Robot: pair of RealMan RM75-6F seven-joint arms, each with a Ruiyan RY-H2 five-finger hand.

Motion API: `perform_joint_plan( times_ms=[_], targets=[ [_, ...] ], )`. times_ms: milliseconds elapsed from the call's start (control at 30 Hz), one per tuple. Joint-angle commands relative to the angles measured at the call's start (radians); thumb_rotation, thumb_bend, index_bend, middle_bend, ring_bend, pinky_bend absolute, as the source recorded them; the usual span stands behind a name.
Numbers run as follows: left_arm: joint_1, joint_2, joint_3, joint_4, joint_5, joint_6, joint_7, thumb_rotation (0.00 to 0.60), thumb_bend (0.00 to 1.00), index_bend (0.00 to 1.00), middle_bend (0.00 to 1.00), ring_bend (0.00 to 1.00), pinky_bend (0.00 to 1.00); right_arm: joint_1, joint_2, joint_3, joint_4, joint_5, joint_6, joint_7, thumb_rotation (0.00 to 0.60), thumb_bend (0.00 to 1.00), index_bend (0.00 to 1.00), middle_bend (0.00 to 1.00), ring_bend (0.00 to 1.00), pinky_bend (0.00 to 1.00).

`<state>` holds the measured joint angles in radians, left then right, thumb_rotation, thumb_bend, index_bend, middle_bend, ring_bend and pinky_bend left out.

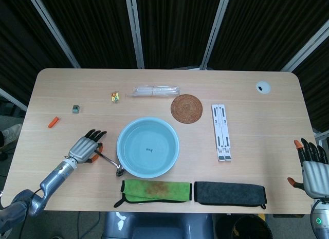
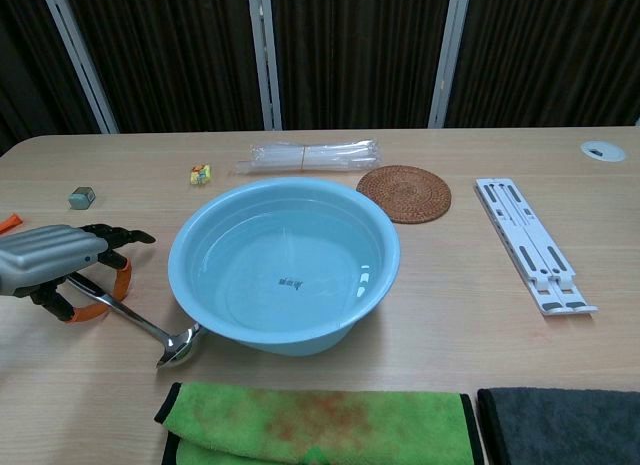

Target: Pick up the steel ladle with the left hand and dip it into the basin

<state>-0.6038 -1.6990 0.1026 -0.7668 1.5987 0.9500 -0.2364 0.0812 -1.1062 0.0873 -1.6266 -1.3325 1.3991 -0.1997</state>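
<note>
The steel ladle (image 1: 109, 161) lies on the table left of the light blue basin (image 1: 119, 146), which holds water. Its bowl (image 2: 176, 348) rests beside the basin's front left wall (image 2: 200, 320), and the handle runs up and left. My left hand (image 1: 85, 147) covers the handle's far end, fingers curled over it and the thumb under it in the chest view, where the left hand (image 2: 58, 258) sits low at the left edge. My right hand (image 1: 310, 165) hovers off the table's right edge, fingers spread and empty.
A green cloth (image 1: 157, 190) and a black cloth (image 1: 230, 192) lie along the front edge. Behind the basin are a woven coaster (image 1: 186, 108) and a clear plastic sleeve (image 1: 154, 90), and to its right a white folding stand (image 1: 221, 132). Small items (image 1: 75, 109) sit at the far left.
</note>
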Motion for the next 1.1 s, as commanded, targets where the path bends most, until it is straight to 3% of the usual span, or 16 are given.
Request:
perform_joint_plan(
  times_ms=[33, 300, 1100],
  targets=[
    [0.021, 0.024, 0.012, -0.029, 0.017, 0.050, 0.030, 0.600, 0.44, 0.55, 0.00, 0.00, 0.00, -0.001, 0.001, -0.001, -0.002, -0.002, 0.003, -0.001, 0.600, 0.00, 0.00, 0.00, 0.00, 0.00],
    [0.073, 0.122, 0.049, -0.165, 0.067, 0.177, 0.073, 0.600, 0.44, 0.55, 0.00, 0.00, 0.00, -0.005, 0.003, -0.005, -0.007, -0.014, 0.014, -0.002, 0.600, 0.00, 0.00, 0.00, 0.00, 0.00],
    [0.122, 0.296, 0.067, -0.414, 0.130, 0.304, 0.154, 0.600, 0.44, 0.57, 0.00, 0.00, 0.00, -0.013, 0.009, -0.013, -0.018, -0.040, 0.030, 0.010, 0.600, 0.00, 0.00, 0.00, 0.00, 0.00]
  ],
)
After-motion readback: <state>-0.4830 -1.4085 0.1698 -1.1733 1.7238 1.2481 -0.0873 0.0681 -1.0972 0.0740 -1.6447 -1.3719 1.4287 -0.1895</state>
